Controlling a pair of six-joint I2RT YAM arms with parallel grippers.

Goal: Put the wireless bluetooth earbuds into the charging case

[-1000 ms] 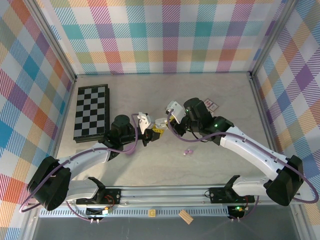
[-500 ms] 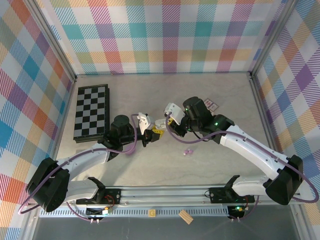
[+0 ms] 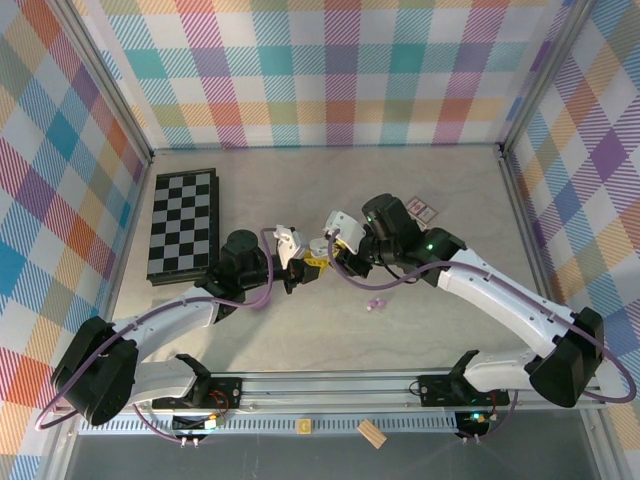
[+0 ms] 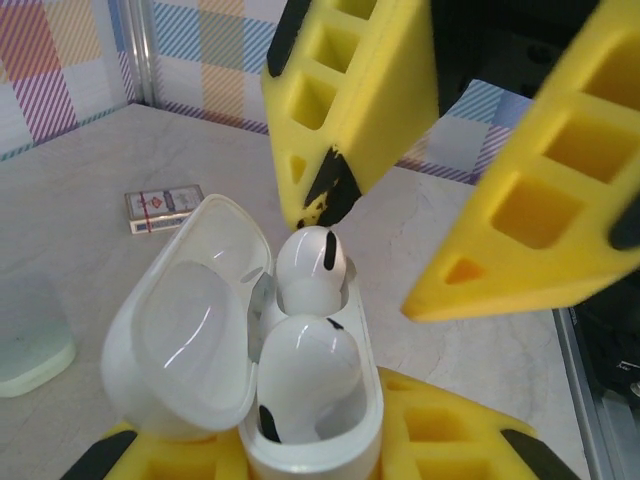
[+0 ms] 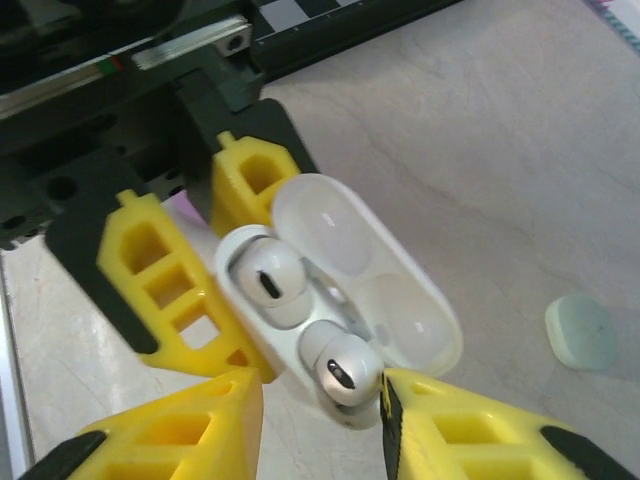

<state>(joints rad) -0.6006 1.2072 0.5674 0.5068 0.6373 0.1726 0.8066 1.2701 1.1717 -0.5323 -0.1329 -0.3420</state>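
White case (image 4: 310,450): lid (image 4: 180,330) open, clamped in my L gripper (image 3: 300,268).
Earbuds (image 4: 312,268): both seated, 2nd at 12 o'clock of 1st, looks proud.
R gripper (image 5: 320,388): jaws parted over it, holding nothing.
Tip: back R straight up, no side nudge; hold L steady.
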